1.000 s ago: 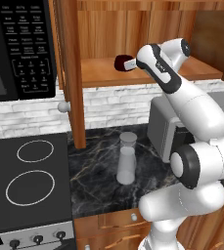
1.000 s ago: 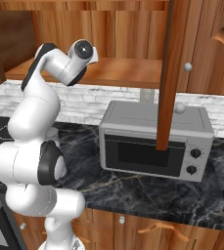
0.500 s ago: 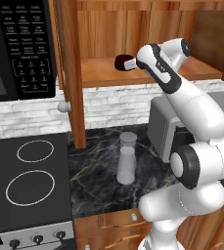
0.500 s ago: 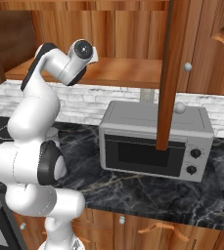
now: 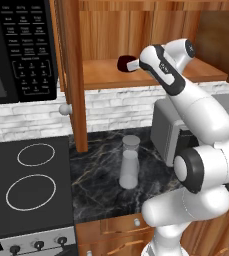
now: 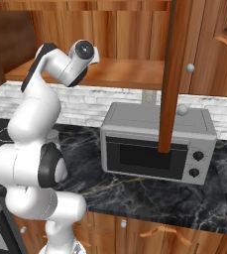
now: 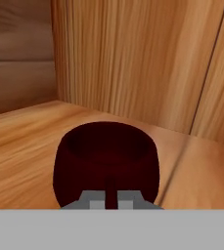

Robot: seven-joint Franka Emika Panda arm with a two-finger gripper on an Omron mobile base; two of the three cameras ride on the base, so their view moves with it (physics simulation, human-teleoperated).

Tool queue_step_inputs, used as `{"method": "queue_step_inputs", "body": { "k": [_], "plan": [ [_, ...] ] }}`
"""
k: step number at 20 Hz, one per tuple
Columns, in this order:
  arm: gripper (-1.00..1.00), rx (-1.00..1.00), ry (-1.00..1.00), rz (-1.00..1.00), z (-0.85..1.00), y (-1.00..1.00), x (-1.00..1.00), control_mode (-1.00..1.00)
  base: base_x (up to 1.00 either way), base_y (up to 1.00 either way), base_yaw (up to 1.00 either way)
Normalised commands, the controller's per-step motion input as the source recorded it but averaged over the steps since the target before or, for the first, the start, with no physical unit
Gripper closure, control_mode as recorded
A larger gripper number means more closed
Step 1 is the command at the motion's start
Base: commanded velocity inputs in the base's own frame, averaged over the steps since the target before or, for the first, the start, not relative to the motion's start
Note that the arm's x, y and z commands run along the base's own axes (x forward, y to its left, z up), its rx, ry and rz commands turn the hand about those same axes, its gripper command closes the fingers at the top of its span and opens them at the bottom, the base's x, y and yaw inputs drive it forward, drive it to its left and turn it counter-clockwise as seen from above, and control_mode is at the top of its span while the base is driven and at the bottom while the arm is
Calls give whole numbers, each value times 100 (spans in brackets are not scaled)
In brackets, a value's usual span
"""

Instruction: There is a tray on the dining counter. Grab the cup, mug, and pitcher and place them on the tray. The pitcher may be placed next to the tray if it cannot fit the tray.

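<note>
Mug [image 7: 106,163] sits on the wooden cabinet shelf [image 5: 106,75], at 12 o'clock from the pitcher [image 5: 129,162] below, its handle clenched between the gripper [image 7: 111,201] fingers

Nothing in these views is reading as clear text. The black microwave [image 5: 16,50] above the stove is showing rows of small white markings on its button panel, but they are coming through too blurred to make out. The silver toaster oven [image 6: 157,144] on the counter is carrying two plain knobs with no lettering showing.
</note>
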Motion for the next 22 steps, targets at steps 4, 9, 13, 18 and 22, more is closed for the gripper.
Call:
{"method": "queue_step_inputs", "body": {
  "k": [4, 9, 13, 18, 22],
  "plan": [
    [100, 0, 0, 0, 31, 0, 0, -100, 0, 0, 0],
    [100, 0, 0, 0, 18, -1, 0, -100, 0, 0, 0],
    [100, 0, 0, 0, 0, 0, -3, -100, 0, 0, 0],
    [100, 1, 0, 0, 0, 0, -22, -100, 0, 0, 0],
    [100, 0, 0, 0, 0, 0, -18, -100, 0, 0, 0]
  ]
}}
